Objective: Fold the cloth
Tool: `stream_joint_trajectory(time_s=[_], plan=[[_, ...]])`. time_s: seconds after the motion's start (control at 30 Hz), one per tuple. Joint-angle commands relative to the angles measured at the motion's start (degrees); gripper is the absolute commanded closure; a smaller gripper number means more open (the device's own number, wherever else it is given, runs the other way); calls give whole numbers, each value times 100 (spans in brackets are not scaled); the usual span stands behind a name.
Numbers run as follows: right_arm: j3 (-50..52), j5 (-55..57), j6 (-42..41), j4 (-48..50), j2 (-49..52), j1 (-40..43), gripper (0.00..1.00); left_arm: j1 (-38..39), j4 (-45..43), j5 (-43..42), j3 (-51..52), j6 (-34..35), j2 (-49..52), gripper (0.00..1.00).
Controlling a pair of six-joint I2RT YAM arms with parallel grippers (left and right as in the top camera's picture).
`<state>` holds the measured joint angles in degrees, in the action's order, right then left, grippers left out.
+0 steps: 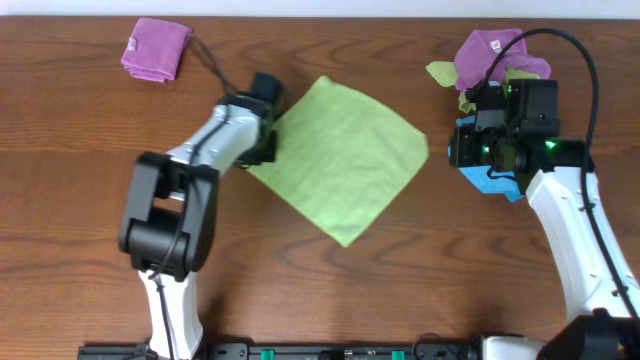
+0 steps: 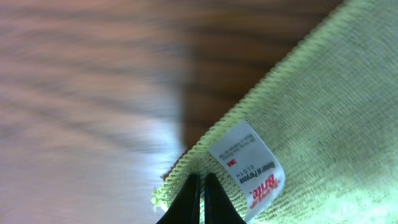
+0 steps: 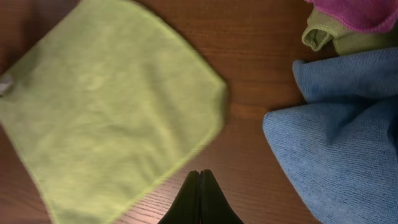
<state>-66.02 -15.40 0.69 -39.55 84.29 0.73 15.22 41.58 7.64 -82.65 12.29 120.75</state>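
A lime-green cloth (image 1: 340, 160) lies flat in a diamond shape in the middle of the table. My left gripper (image 1: 268, 140) is at its left corner. In the left wrist view the fingers (image 2: 202, 179) are pinched together on the cloth's hem (image 2: 311, 112), beside a white label (image 2: 249, 162). My right gripper (image 1: 470, 150) is to the right of the cloth. In the right wrist view its fingers (image 3: 199, 174) are shut and empty over bare wood, between the green cloth (image 3: 112, 112) and a blue cloth (image 3: 342, 143).
A pile of cloths stands at the back right: purple (image 1: 495, 52), olive-green (image 1: 445, 75) and blue (image 1: 497, 183). A folded purple cloth (image 1: 155, 48) lies at the back left. The table (image 1: 80, 200) is dark wood.
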Motion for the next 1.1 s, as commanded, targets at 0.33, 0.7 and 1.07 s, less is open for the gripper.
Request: stream_joint_trajectory(time_s=[0.33,0.7,1.07], plan=[[-72,-380,-118,610,1038,-977,99,-699,415,-483,1268,763,437,94],[-74,-190,-197,1346,2245,-1541,99,-402,203,-769,1593,918,437,94],[-72,321,-236,2006,2774,-1585,99,-393,146,-769,1593,916,437,94]])
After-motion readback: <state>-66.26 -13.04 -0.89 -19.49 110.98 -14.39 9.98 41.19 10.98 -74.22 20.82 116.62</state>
